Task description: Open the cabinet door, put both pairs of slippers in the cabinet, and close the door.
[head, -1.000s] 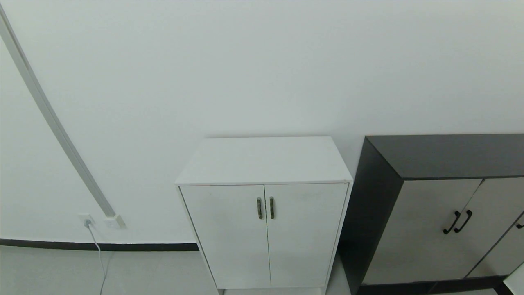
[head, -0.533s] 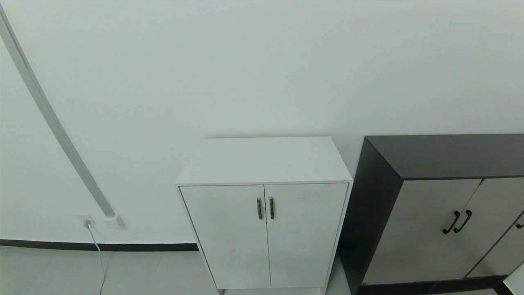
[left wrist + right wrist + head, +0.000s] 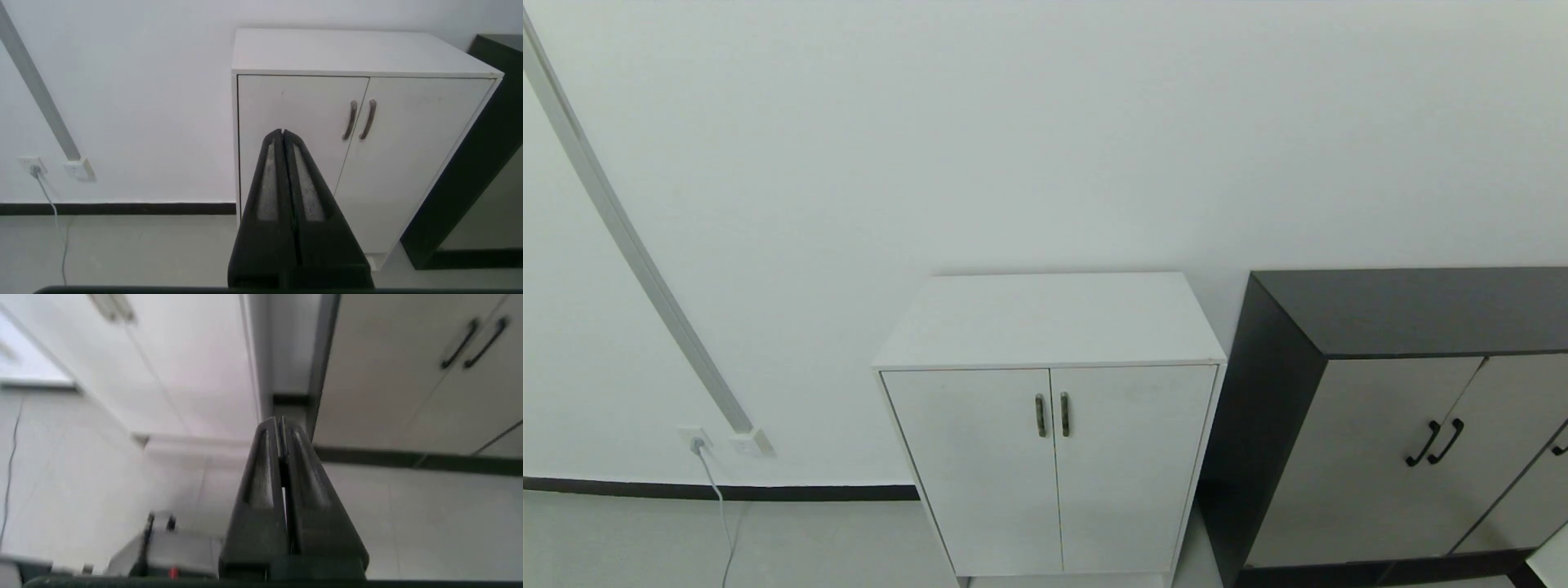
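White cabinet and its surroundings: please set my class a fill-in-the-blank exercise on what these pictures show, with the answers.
1. Both doors of the white cabinet are ____.
2. The white cabinet carries ____ handles near the middle of its front.
3. In the head view, the dark cabinet stands on the white cabinet's ____ side.
4. The left gripper and the right gripper, fingers together, hold ____.

Missing words: closed; two; right; nothing.
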Tool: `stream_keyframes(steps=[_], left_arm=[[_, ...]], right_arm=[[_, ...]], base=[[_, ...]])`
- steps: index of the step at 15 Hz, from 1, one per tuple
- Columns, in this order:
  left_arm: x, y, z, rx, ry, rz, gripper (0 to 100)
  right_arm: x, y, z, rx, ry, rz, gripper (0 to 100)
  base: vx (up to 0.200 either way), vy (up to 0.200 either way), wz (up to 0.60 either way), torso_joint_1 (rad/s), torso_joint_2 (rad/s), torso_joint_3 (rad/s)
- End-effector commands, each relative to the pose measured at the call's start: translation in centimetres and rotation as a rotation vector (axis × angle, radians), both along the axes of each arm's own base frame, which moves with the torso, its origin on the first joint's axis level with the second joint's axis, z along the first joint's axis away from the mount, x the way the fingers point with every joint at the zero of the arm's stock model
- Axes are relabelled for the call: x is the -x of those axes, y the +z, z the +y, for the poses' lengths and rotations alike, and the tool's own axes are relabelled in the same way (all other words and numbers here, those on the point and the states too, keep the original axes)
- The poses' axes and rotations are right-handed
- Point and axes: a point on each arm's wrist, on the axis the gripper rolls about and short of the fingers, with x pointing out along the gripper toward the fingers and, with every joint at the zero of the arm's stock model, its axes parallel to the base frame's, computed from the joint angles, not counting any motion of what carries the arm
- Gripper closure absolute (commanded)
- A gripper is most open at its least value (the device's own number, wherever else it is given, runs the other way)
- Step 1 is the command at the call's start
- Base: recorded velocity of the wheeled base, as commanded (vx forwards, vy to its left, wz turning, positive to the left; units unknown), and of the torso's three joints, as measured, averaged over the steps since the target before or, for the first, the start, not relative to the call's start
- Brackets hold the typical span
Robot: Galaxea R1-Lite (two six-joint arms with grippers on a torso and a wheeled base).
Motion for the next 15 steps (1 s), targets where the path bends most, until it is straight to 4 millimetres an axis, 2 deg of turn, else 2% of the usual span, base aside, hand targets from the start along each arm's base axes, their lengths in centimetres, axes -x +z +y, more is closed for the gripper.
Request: stream_keyframes(steps=[1,3,15], left_arm=[[0.0,0.0,0.0,0.0,0.001,0.001,100],[0.0,0.0,0.0,0.0,0.001,0.001,100],[0.0,0.0,0.0,0.0,0.001,0.001,100]], right_arm=[[1.2,-0.1,-0.1,-0.018,-0.038,-0.149,100],[1.7,-0.1,-0.2,-0.025,-0.039,-0.222,100],[2.5,-0.3,-0.1,0.014,-0.131,-0.321,100]], base=[[0.0,0.0,0.0,0.0,0.0,0.0],[0.0,0.0,0.0,0.0,0.0,0.0],[0.0,0.0,0.0,0.0,0.0,0.0]])
